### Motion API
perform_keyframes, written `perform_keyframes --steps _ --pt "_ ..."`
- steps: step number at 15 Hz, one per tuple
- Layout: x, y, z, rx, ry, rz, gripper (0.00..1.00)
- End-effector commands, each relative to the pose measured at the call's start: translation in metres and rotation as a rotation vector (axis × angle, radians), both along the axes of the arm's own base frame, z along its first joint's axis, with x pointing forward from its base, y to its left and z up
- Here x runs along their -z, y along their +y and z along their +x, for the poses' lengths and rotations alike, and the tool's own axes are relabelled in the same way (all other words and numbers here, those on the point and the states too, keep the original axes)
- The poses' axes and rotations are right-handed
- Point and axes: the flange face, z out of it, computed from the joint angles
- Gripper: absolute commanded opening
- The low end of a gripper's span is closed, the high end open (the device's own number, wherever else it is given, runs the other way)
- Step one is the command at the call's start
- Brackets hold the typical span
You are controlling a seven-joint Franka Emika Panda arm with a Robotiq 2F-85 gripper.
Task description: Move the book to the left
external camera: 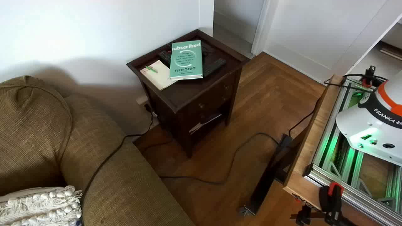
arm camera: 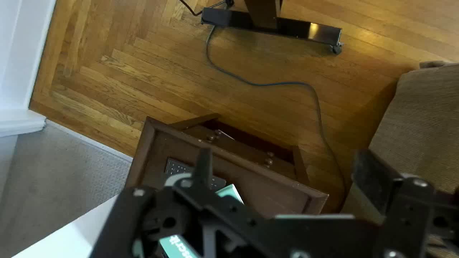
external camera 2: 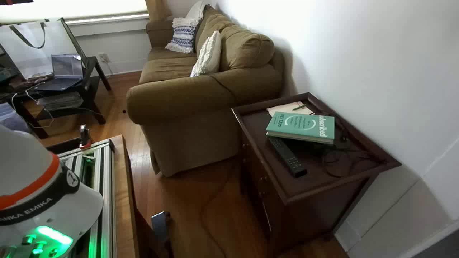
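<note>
The book [external camera: 186, 59] has a green cover with a pale round emblem and white edges. It lies flat on the dark wooden nightstand [external camera: 191, 94], resting partly over a remote and a cream notepad. In an exterior view the book [external camera 2: 301, 125] lies on the nightstand top [external camera 2: 256, 125]. In the wrist view only parts of the book [arm camera: 181, 247] show; the gripper's body hides the rest. My gripper [arm camera: 285, 157] is open, fingers wide apart and nothing between them. It is above the nightstand and apart from the book. It is out of view in both exterior views.
A cream notepad [external camera: 157, 77] with a green pen [external camera: 151, 68] lies beside the book. A black remote [external camera 2: 287, 157] and thin cables [external camera 2: 340, 165] lie on the nightstand. Its top has a raised rim [external camera: 150, 83]. A wall stands behind it, and a brown sofa [external camera 2: 200, 96] stands beside it.
</note>
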Motion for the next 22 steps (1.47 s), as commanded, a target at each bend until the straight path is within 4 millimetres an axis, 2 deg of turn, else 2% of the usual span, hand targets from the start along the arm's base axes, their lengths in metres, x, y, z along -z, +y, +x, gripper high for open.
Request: perform_keyframes --steps 1,16,19,22 --pt "-0.001 0.001 0.000 0.000 0.001 -0.001 1.00" --pt "-0.001 0.001 0.000 0.000 0.001 -0.001 1.00" --pt "0.014 -0.010 0.024 0.045 0.027 0.100 1.00" --pt "0.037 -0.034 0.051 0.100 0.055 0.266 1.00"
